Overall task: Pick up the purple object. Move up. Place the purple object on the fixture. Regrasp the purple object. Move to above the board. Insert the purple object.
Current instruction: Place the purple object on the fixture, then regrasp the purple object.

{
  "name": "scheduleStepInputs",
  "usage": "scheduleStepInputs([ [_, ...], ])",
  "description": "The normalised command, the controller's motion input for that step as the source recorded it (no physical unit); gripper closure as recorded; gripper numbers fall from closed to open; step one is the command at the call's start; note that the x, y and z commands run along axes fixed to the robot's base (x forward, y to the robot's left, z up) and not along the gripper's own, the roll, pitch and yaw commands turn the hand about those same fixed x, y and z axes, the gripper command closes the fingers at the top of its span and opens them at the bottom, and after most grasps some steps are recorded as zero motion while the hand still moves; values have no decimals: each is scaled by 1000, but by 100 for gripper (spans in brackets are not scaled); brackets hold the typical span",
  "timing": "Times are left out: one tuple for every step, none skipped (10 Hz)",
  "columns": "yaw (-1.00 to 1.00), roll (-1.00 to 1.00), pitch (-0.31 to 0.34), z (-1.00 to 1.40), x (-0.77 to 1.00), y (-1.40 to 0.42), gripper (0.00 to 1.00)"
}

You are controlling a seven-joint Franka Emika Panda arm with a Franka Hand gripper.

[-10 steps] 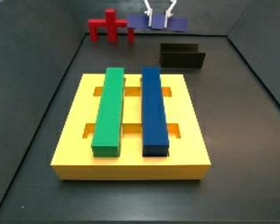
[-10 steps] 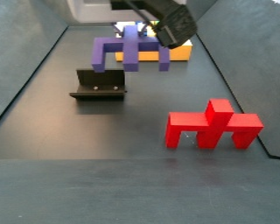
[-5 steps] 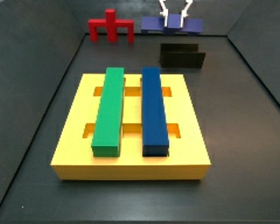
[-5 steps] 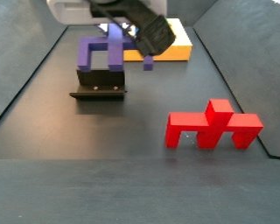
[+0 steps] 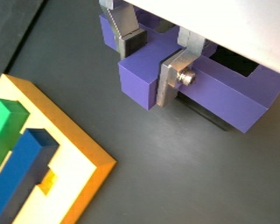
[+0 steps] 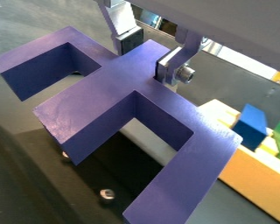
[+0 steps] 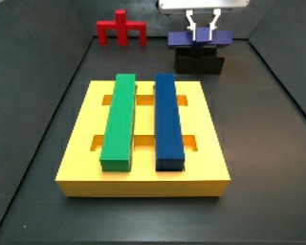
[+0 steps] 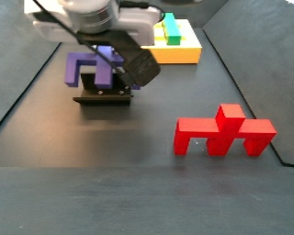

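My gripper (image 7: pixel 205 26) is shut on the purple object (image 7: pixel 197 40), its silver fingers (image 5: pixel 175 75) clamping the raised stub. In both side views the piece hangs right over the black fixture (image 7: pixel 201 63); whether it touches is unclear. In the side view from behind, the gripper (image 8: pixel 117 61) holds the purple object (image 8: pixel 91 69) at the fixture (image 8: pixel 103 95). Both wrist views show the gripper (image 6: pixel 149 54) on the purple object (image 6: pixel 113 101), with the dark fixture (image 6: pixel 101 179) beneath. The yellow board (image 7: pixel 142 177) lies nearer the front.
The board carries a long green bar (image 7: pixel 118 120) and a long blue bar (image 7: pixel 170 120). A red pronged piece (image 7: pixel 120 28) stands at the back, also seen as the red piece (image 8: pixel 223 131) on the dark floor. Grey walls enclose the floor on the sides.
The gripper has carried the purple object from beside the red piece over to the fixture and down towards its top. The piece has also turned on the way.
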Motion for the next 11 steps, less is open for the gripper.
scheduleStepInputs([
  [0, -71, 0, -389, 66, 146, 100],
  [0, -154, 74, -89, 37, -40, 100],
  [0, -217, 0, -197, -80, 0, 100],
  [-6, -249, 0, -274, -146, 0, 100],
  [0, -331, -71, -314, -103, 0, 100],
  [0, -234, -151, -346, 34, 0, 100],
  [0, -91, -6, -274, 240, 0, 100],
  [-80, 0, 0, -163, 109, 0, 100],
  [0, 0, 0, 0, 0, 0, 100],
  [0, 0, 0, 0, 0, 0, 0],
  [60, 417, -94, 586, -37, -34, 0],
])
